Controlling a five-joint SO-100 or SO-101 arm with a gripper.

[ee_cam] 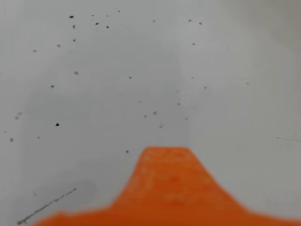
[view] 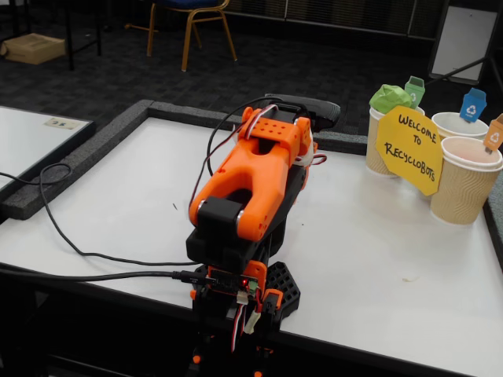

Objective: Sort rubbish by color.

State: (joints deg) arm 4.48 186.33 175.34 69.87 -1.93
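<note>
- I see one piece of rubbish: the crumpled green paper wad (view: 391, 97) sits in the top of the far-left beige ribbed paper cup (view: 380, 149) in the fixed view, under a small green recycling tag (view: 415, 89). I judge that colour sorted.
- The blue and orange wads show in neither view. They may already lie inside the other cups or be somewhere out of sight; I cannot say which.
- The middle cup (view: 458, 126) carries a blue tag (view: 473, 103) and the near cup (view: 465, 182) an orange tag (view: 495, 133). The near cup's top looks pale and flat, and I make out no wad there.
- The orange printed arm (view: 251, 177) is folded back over its base at the near table edge, well apart from the cups.
- The gripper (ee_cam: 167, 155) appears in the wrist view only as a blurred orange shape over the speckled white table (ee_cam: 94, 94). I cannot tell whether it is released or clenched, and nothing shows in front of it.
- A yellow card sign reading "Welcome to Recyclobots" (view: 410, 148) leans against the cups on the arm's side and partly screens them, so an approach would likely need to come from above.
- Black cables (view: 78, 251) trail across the left of the table, clear of the cups.
</note>
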